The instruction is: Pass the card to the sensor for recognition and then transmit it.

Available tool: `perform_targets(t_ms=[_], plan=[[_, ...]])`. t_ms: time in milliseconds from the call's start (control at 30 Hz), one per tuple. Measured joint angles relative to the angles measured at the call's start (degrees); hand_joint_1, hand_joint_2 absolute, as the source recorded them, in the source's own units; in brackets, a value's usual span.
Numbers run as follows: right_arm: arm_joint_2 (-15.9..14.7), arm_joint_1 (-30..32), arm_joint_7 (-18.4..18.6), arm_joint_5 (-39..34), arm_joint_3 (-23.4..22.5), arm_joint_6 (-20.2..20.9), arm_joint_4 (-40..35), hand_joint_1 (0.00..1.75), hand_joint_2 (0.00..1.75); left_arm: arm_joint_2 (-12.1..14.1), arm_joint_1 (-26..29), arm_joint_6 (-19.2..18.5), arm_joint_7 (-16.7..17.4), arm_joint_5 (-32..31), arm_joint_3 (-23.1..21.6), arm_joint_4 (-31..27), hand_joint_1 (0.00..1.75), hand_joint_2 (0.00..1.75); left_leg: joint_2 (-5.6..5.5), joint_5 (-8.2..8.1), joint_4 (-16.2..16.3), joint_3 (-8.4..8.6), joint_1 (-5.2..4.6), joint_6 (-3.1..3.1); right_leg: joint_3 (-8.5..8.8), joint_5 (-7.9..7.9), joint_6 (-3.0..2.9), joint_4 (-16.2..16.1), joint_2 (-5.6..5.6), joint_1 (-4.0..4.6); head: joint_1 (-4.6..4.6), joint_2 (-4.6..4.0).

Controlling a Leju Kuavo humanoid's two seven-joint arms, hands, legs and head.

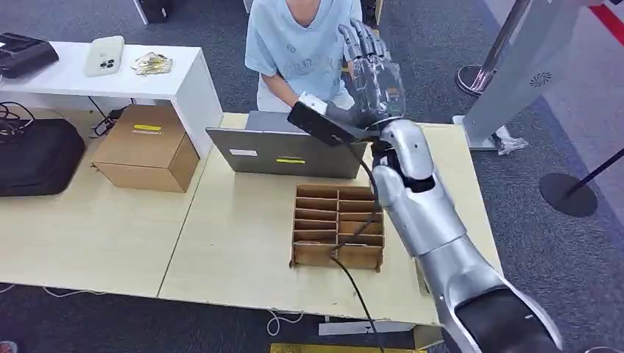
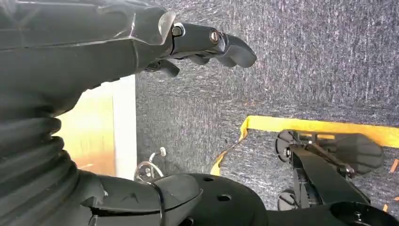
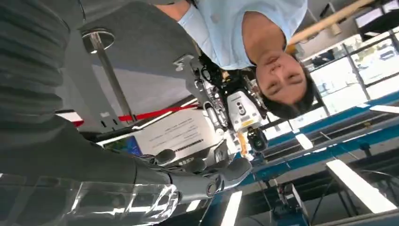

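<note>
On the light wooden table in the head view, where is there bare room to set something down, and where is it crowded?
Bare: the table between the cardboard box and the wooden divider tray, and the near left stretch below the black bag. Crowded: the far right, around the laptop, the tray and the right hand.

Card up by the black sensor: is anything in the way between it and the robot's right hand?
Nothing visible does. The white card sits at the far end of the sensor, right beside the right hand. A person's hand is close on the card's other side, not in between.
</note>
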Motion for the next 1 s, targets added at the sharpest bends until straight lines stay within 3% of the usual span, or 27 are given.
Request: perform_targets(t_ms=[433, 1000], plan=[[2.4, -11.8, 2.7, 3.3, 0.1, -1.9, 20.8, 0.0, 1.75, 0.0, 0.0, 0.0, 0.0, -1.7, 0.0, 0.0, 0.0, 1.75, -0.01, 0.0, 0.0, 0.0, -0.01, 0.0, 0.0, 0.0, 0.0, 0.0, 0.0, -0.01, -0.02, 0.0], [1.7, -16.6, 6.1, 2.5, -4.6, 0.3, 35.6, 0.0, 1.75, 0.0, -0.4, -0.2, 0.2, -2.2, 0.0, 0.0, 0.0, 1.75, 0.0, 0.0, 0.0, 0.01, -0.01, 0.0, -0.02, 0.01, 0.01, 0.0, 0.03, 0.0, -0.02, 0.0]])
